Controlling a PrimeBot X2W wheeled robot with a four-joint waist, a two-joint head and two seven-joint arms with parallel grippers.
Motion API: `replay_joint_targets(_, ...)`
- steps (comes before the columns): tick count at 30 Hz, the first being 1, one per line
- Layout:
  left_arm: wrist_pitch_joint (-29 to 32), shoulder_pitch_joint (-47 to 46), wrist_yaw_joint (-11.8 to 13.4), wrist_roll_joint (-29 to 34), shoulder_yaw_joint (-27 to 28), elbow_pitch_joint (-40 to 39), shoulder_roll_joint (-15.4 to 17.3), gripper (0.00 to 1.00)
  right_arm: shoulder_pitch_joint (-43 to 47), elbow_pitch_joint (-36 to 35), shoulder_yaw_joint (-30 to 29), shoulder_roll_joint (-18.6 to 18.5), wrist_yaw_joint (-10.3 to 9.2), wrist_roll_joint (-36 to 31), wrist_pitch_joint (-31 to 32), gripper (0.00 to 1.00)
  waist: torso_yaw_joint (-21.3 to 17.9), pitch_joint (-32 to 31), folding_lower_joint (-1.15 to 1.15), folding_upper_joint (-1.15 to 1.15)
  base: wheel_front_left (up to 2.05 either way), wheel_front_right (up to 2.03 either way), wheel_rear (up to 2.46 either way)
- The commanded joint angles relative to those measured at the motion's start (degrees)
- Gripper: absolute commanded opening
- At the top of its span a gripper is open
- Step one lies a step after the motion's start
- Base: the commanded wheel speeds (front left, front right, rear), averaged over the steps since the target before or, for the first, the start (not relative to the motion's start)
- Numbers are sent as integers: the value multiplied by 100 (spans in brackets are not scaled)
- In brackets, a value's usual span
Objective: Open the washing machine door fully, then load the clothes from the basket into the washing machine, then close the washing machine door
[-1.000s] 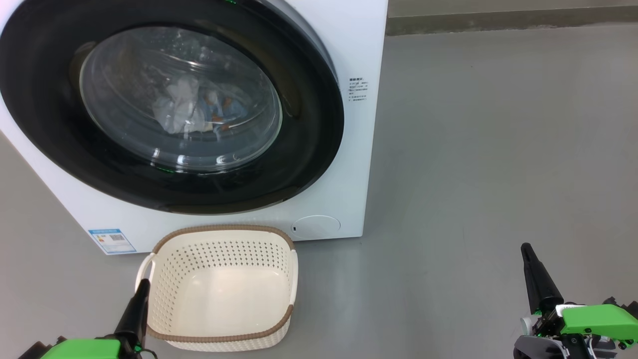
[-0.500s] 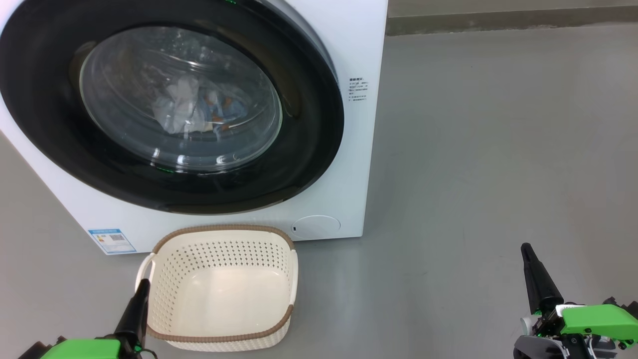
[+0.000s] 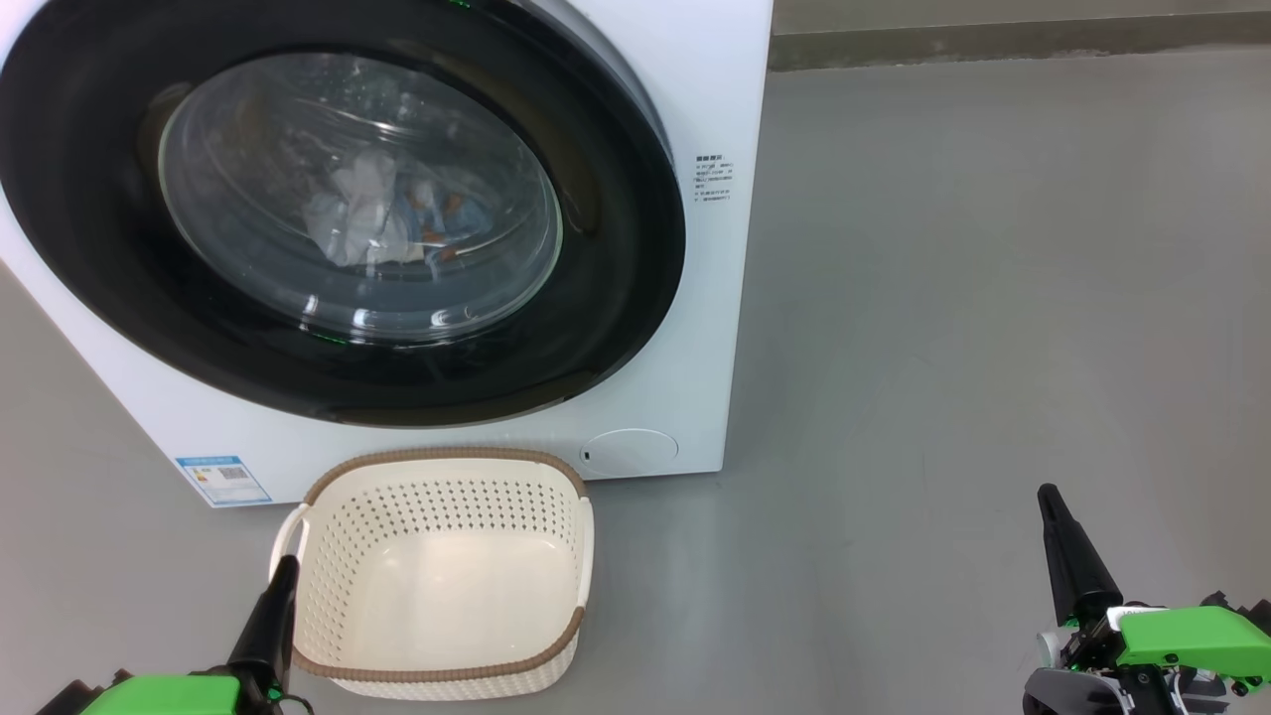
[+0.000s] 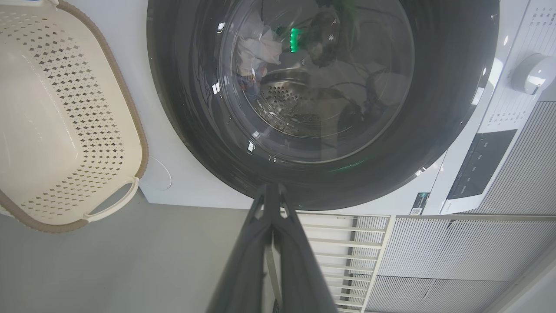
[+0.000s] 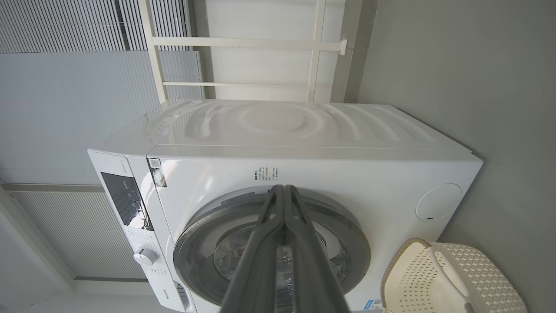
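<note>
The washing machine door [image 3: 616, 248] sits shut, facing the basket [image 3: 437, 457], clothes [image 3: 367, 218] behind its glass; the blue label [image 3: 222, 480] is unreadably small. Left gripper [image 3: 287, 566] and right gripper [image 3: 1046, 494] are each pressed together.

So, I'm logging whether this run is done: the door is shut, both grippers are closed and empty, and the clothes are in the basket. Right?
No. The head view shows the basket empty; the clothes lie inside the washing machine, behind the glass of the washing machine door. That door is shut, and the left gripper and right gripper are closed and empty.
</note>
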Motion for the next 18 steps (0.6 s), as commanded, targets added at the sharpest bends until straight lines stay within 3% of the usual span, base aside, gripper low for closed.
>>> replay_joint_targets(1, 22, -239, -17, -35, 201, -166, 73, 0, -46, -177, 123, -12, 10, 16, 49, 0, 0, 0, 0, 0, 0, 0, 0)
replay_joint_targets(18, 22, -239, -17, -35, 201, -166, 72, 0, -46, -177, 123, -12, 10, 16, 49, 0, 0, 0, 0, 0, 0, 0, 0)
